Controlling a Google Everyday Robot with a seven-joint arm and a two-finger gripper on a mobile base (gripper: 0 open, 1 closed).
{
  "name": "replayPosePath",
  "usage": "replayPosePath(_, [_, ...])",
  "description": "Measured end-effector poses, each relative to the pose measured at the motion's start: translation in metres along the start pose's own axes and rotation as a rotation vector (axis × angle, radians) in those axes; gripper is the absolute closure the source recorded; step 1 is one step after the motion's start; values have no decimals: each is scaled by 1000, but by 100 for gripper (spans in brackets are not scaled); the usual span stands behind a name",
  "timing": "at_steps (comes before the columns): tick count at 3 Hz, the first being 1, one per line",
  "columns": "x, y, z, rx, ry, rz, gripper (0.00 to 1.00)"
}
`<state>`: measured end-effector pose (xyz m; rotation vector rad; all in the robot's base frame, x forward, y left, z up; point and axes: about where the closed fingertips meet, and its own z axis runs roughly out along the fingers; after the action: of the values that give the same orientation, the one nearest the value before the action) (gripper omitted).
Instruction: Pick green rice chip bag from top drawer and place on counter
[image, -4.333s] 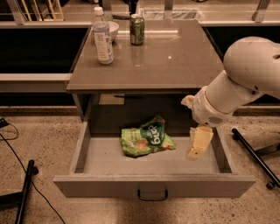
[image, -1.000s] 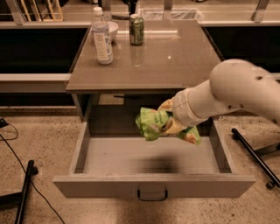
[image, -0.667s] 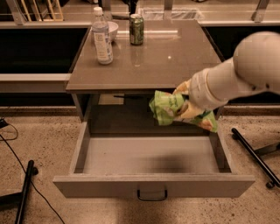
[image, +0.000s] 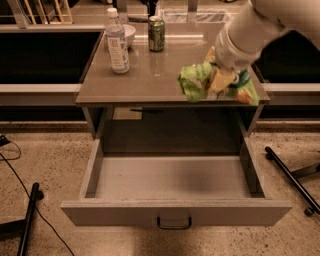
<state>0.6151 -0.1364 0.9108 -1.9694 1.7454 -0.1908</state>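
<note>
My gripper is shut on the green rice chip bag, a crumpled light-green foil bag. It holds the bag in the air over the front right part of the counter. The white arm reaches in from the upper right and covers part of the bag. The top drawer stands pulled open below, with nothing in it. Its dark pull handle sits at the centre of the front panel.
A clear water bottle with a white label stands at the counter's back left. A white bowl sits behind it. A green drink can stands at the back centre. A dark stand leg lies on the floor at right, another at left.
The bag was lying in the drawer; my gripper took hold of it and lifted it up and right, out of the drawer, to counter height. The drawer is now empty.
</note>
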Motion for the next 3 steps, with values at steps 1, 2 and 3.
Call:
replayPosePath(1, [-15, -39, 37, -82, -14, -7, 82])
replayPosePath(2, [-36, -94, 55, -44, -150, 67, 50])
replayPosePath(3, [-39, -127, 51, 16, -202, 167, 27])
